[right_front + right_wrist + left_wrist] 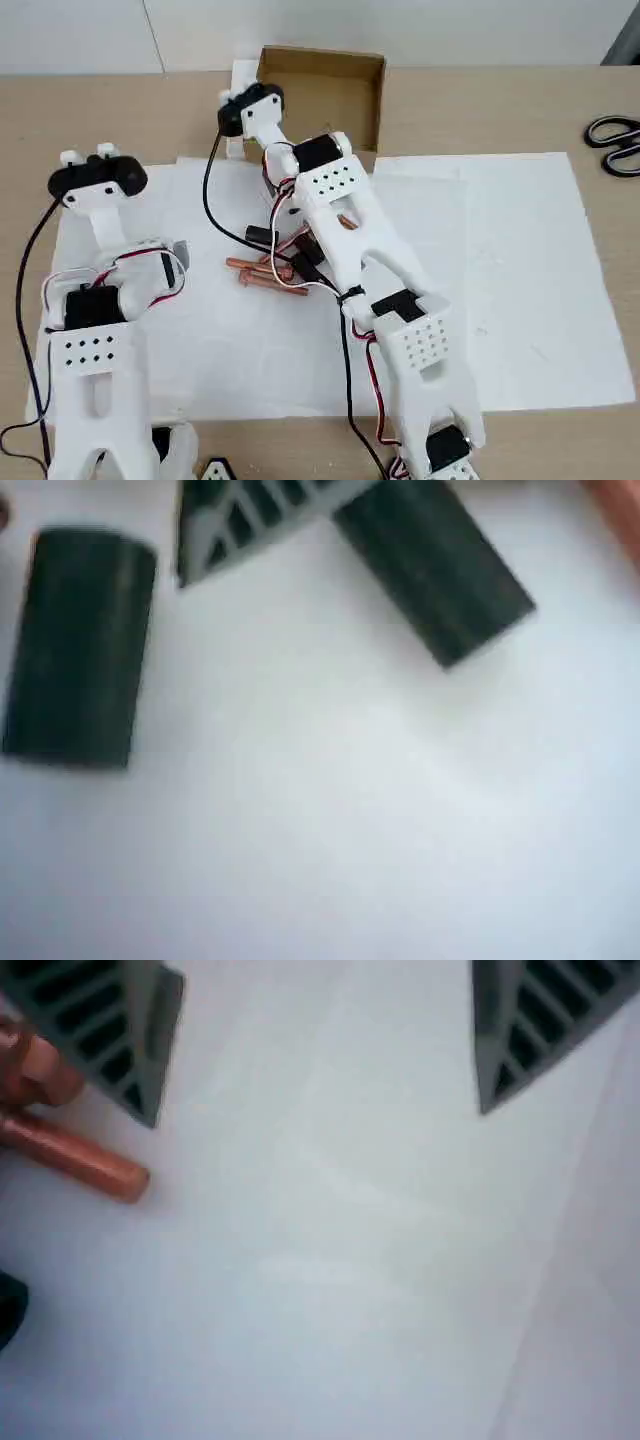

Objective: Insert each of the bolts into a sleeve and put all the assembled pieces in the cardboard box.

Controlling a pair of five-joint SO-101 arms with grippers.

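Note:
Several copper bolts (258,271) lie in a loose pile on the white paper (500,260) at mid-table. Two of these bolts (75,1155) show at the edge of the left wrist view. My left gripper (320,1050) hangs open over bare paper beside them, left of the pile in the high view (178,256). Two black sleeves lie on the paper in the right wrist view, one (80,645) apart and one (435,575) right against a slotted finger (250,520) of my right gripper (420,505), which is open. The cardboard box (322,70) stands at the back.
The right arm (340,220) stretches diagonally over the pile toward the box, its cables (225,215) trailing over the paper. Scissors (615,140) lie at the far right on the wooden table (500,110). The paper's right half is bare.

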